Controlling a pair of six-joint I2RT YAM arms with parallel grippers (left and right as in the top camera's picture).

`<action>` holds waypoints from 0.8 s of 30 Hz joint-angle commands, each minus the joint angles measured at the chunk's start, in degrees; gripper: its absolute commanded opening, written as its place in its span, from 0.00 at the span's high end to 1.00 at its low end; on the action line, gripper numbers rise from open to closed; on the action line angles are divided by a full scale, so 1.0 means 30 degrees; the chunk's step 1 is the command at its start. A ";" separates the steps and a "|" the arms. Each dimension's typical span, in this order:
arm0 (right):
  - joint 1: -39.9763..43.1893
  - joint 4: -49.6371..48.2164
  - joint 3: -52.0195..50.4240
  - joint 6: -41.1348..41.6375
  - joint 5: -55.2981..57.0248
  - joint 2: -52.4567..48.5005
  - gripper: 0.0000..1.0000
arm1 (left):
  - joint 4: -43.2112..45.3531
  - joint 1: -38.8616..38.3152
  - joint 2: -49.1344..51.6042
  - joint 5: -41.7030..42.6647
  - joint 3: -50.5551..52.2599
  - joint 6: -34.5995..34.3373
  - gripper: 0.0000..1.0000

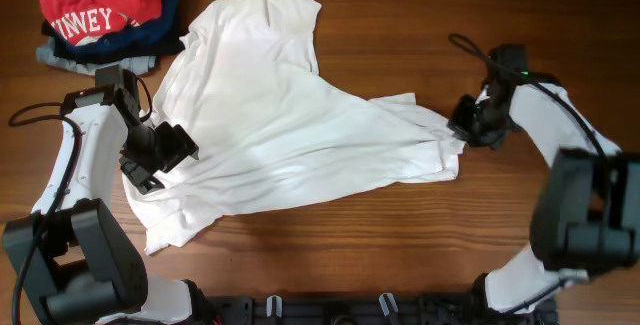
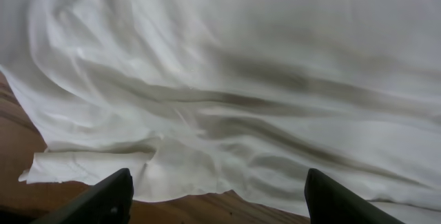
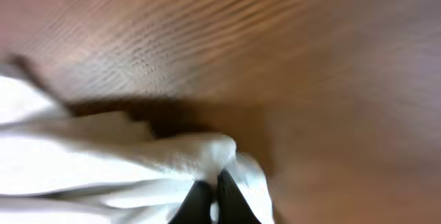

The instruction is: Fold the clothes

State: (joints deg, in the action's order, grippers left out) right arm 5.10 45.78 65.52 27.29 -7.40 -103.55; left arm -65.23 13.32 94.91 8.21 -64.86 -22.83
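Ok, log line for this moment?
shirt: spread, wrinkled, unfolded | left gripper: open, at shirt edge | right gripper: shut on shirt | pile: far left

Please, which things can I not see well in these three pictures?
- Overhead: the red shirt covers the folded garments under it; its white letters are partly folded away.
- Left wrist: the open left hand is cut by the bottom edge; the white T-shirt fills the view.
- Right wrist: blurred; how much cloth the shut right hand pinches is cut off below.
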 commanded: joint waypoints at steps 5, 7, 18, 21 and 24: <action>-0.0423 0.3978 0.0372 0.1763 0.2849 0.9362 0.69 | 0.0219 -0.0073 -0.0211 0.0102 0.0007 -0.0036 0.20; -0.0495 0.4131 0.0364 0.1086 0.2688 0.9296 0.21 | 0.0306 -0.0073 -0.0211 0.0109 0.0007 -0.0036 0.20; -0.0495 -0.2164 0.0270 -0.2047 -0.0226 0.4823 0.07 | 0.0160 -0.0073 -0.0211 0.0102 0.0007 -0.0022 0.20; -0.0495 -0.2951 0.0270 -0.2484 -0.1508 0.2295 0.20 | 0.0160 -0.0073 -0.0211 0.0102 0.0007 0.0007 0.20; -0.0495 -0.2069 0.0270 -0.2025 -0.1858 0.0189 0.53 | 0.0146 -0.0073 -0.0211 0.0102 0.0007 0.0036 0.20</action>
State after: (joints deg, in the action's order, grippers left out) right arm 3.88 37.56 66.15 21.87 -9.67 -98.24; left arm -64.71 13.32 94.91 8.21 -64.84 -22.83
